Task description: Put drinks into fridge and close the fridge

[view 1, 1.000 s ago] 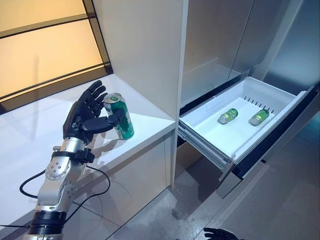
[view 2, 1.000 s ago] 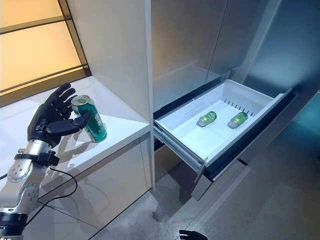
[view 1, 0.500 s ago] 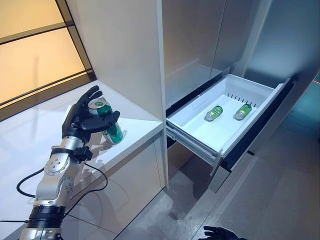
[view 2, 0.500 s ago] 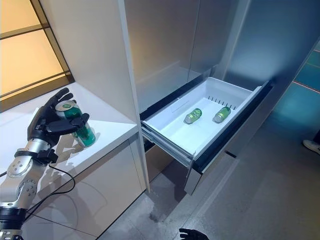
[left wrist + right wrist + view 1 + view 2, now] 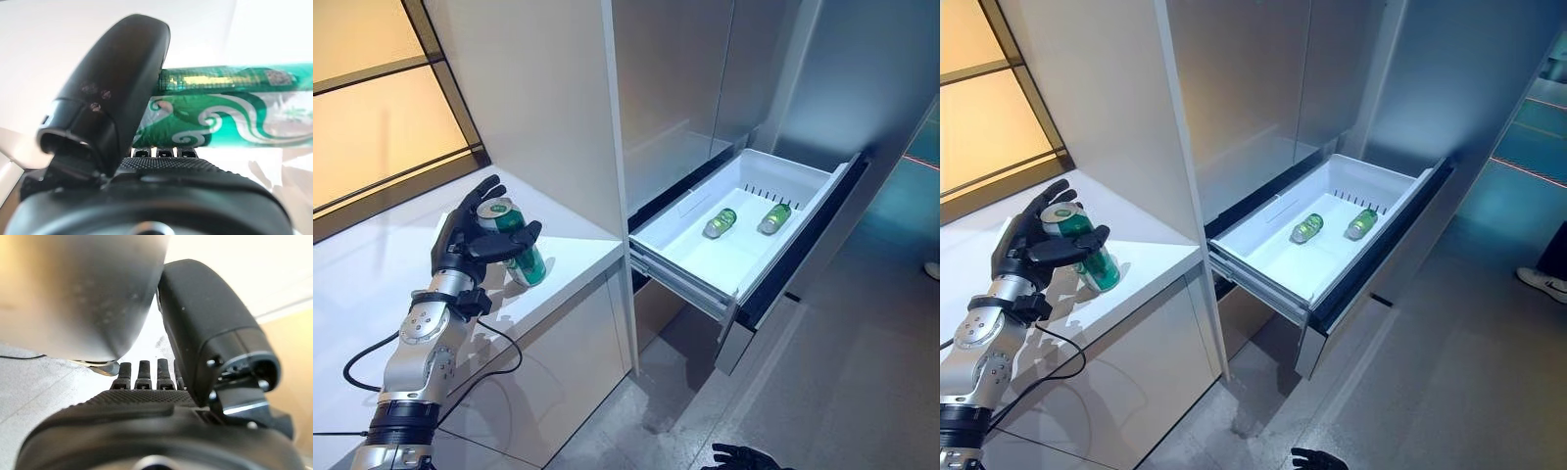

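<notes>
A green can (image 5: 522,262) stands tilted on the white counter (image 5: 372,294) near its front corner. My left hand (image 5: 460,245) is open around it, thumb across the front and fingers behind; in the left wrist view the thumb (image 5: 117,93) lies over the can (image 5: 234,117). The fridge's white drawer (image 5: 744,259) is pulled out to the right. Two green drinks (image 5: 720,222) (image 5: 773,217) lie on their sides in it. My right hand (image 5: 744,456) hangs low near the floor, fingers relaxed and empty.
A tall white panel (image 5: 548,108) stands between the counter and the fridge. The grey fridge doors (image 5: 705,69) above the drawer are closed. A person's shoe (image 5: 1538,281) is on the floor at the far right.
The camera has turned, so the whole scene has slid left. My left hand is still open around the can. The drawer and its drinks have not moved.
</notes>
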Controlling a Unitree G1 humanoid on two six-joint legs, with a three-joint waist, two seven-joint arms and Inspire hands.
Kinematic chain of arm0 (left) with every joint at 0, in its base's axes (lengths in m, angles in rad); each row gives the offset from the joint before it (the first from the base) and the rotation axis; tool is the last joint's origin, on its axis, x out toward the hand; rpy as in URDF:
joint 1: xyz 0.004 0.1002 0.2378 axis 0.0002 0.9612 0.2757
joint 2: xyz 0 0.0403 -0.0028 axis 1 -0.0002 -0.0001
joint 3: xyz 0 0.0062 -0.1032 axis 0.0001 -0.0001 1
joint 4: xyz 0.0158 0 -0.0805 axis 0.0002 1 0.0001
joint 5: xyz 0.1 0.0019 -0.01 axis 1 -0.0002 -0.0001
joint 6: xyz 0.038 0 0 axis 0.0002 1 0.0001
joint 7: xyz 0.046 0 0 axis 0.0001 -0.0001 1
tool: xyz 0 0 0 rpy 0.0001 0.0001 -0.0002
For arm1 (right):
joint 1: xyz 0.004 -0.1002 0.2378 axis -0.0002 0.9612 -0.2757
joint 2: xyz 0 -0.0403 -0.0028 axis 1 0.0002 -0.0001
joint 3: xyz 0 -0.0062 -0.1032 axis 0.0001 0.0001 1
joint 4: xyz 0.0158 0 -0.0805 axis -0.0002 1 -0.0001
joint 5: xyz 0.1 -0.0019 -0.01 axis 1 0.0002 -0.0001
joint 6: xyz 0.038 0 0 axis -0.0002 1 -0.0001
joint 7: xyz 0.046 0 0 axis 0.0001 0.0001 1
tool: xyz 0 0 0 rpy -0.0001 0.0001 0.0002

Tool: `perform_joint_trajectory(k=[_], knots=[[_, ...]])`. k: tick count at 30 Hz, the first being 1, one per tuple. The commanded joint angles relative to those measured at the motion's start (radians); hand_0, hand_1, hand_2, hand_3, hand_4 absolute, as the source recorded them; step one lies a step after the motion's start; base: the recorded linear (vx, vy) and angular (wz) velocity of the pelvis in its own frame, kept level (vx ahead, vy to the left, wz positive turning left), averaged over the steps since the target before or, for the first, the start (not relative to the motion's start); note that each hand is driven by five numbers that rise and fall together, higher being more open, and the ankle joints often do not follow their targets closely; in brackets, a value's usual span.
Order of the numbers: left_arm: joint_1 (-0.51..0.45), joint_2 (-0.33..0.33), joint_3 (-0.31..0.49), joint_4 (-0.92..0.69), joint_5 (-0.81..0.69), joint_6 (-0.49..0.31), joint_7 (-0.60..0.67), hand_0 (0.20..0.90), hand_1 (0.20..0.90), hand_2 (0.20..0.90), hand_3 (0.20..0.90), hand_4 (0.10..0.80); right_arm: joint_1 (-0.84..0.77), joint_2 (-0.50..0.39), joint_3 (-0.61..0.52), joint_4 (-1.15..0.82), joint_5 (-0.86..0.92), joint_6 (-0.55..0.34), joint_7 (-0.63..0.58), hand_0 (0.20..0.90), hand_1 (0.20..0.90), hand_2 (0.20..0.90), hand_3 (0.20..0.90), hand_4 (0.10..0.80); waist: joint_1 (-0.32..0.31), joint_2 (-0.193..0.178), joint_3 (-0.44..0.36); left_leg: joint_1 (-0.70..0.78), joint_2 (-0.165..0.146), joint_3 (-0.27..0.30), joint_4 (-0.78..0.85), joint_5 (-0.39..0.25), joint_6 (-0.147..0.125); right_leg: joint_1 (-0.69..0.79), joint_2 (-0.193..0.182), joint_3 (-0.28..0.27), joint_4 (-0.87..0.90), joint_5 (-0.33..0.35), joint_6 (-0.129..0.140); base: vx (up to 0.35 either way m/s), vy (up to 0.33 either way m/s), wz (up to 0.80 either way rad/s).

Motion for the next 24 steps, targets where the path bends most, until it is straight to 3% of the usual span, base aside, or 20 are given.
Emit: perform_joint_trajectory(k=[1,2,4,5,7,8,9,24], knots=[[-0.213,0.086,0.031,0.021,0.019,-0.084,0.027,0.900,0.900,0.900,0.900,0.800,0.008,-0.024,0.020,0.042,0.014,-0.019,0.000,0.900,0.900,0.900,0.900,0.800,-0.009,0.009,-0.024,0.000,-0.061,0.041,0.050,-0.126,0.034,-0.028,0.032,0.040,0.148,-0.169,0.028,0.031,0.008,-0.03],[-0.215,0.084,0.031,0.025,0.021,-0.081,0.029,0.806,0.806,0.806,0.790,0.690,0.009,-0.026,0.021,0.045,0.005,-0.022,0.003,0.900,0.900,0.900,0.900,0.800,-0.011,0.009,-0.025,0.001,-0.060,0.043,0.049,-0.126,0.035,-0.029,0.032,0.042,0.148,-0.169,0.028,0.000,0.000,0.00],[-0.216,0.083,0.028,0.033,0.029,-0.081,0.029,0.686,0.686,0.686,0.650,0.550,0.010,-0.027,0.019,0.051,0.010,-0.027,0.002,0.900,0.900,0.900,0.900,0.800,-0.012,0.010,-0.026,-0.001,-0.061,0.045,0.050,-0.127,0.034,-0.031,0.032,0.044,0.148,-0.169,0.029,0.013,0.006,-0.02],[-0.219,0.085,0.026,0.034,0.026,-0.077,0.029,0.580,0.580,0.580,0.527,0.427,0.009,-0.027,0.018,0.052,0.017,-0.025,-0.001,0.900,0.900,0.900,0.900,0.800,-0.013,0.011,-0.026,0.000,-0.061,0.045,0.050,-0.127,0.034,-0.031,0.032,0.045,0.148,-0.169,0.029,0.028,0.009,-0.05],[-0.219,0.084,0.026,0.036,0.027,-0.075,0.028,0.552,0.552,0.552,0.494,0.394,0.010,-0.027,0.015,0.053,0.010,-0.025,-0.004,0.900,0.900,0.900,0.900,0.800,-0.015,0.011,-0.024,0.002,-0.061,0.046,0.049,-0.127,0.035,-0.030,0.034,0.047,0.147,-0.168,0.029,0.035,0.005,-0.05],[-0.220,0.083,0.025,0.044,0.029,-0.081,0.027,0.479,0.479,0.479,0.409,0.309,0.009,-0.029,0.016,0.057,0.006,-0.027,-0.001,0.900,0.900,0.900,0.900,0.800,-0.016,0.011,-0.026,0.003,-0.061,0.047,0.048,-0.128,0.035,-0.029,0.035,0.049,0.146,-0.168,0.029,0.045,0.006,-0.04],[-0.222,0.084,0.024,0.047,0.030,-0.082,0.028,0.312,0.312,0.312,0.214,0.114,0.010,-0.030,0.013,0.059,0.004,-0.030,0.002,0.900,0.900,0.900,0.900,0.800,-0.017,0.011,-0.026,0.003,-0.061,0.049,0.048,-0.128,0.034,-0.029,0.035,0.049,0.145,-0.168,0.030,0.047,0.007,-0.04],[-0.229,0.099,0.008,0.030,0.045,-0.089,-0.017,0.300,0.300,0.300,0.200,0.100,0.003,-0.038,0.021,0.048,-0.013,-0.100,-0.006,0.900,0.900,0.900,0.900,0.800,-0.022,0.013,-0.025,0.002,-0.061,0.055,0.051,-0.131,0.035,-0.030,0.040,0.059,0.140,-0.165,0.029,0.021,0.001,-0.02]])
